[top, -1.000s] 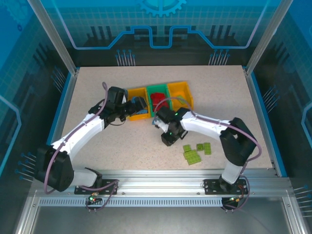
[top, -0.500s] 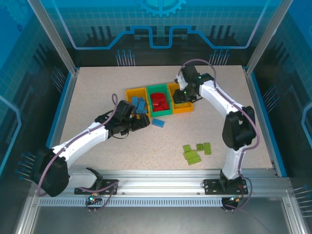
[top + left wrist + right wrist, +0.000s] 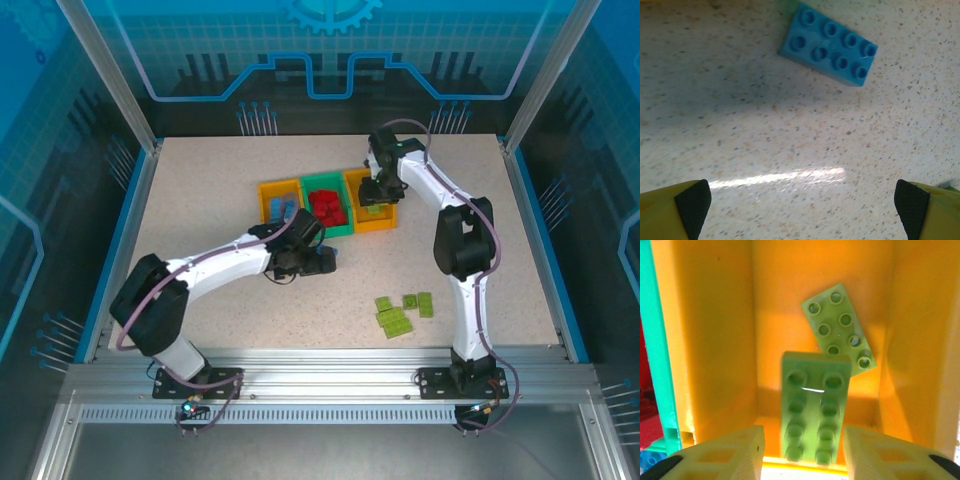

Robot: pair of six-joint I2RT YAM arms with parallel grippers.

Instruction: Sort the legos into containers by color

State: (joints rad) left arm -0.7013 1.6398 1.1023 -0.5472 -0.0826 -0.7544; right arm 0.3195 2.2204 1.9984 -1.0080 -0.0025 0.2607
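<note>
Fingers parted, the right gripper (image 3: 801,450) has carried a lime brick (image 3: 815,405) to the yellow bin (image 3: 715,340) beneath it, while the wide-spread left gripper (image 3: 802,205) now faces a stray blue brick (image 3: 827,45) just ahead.

Surface (image 3: 200,200): beige, dark-speckled. Left bin (image 3: 263,198) orange-yellow, blue bricks (image 3: 284,211) inside. Middle bin (image 3: 322,179) green, red bricks (image 3: 326,207) inside. Right bin (image 3: 715,340) orange-yellow, two lime green bricks (image 3: 838,328) inside. Loose brick (image 3: 827,44) blue. Loose cluster (image 3: 398,316) lime green. Left gripper (image 3: 802,200): yellow fingers, black pads (image 3: 692,200). Right gripper (image 3: 803,445) pale yellow. Arms (image 3: 220,265) white, black joints.
</note>
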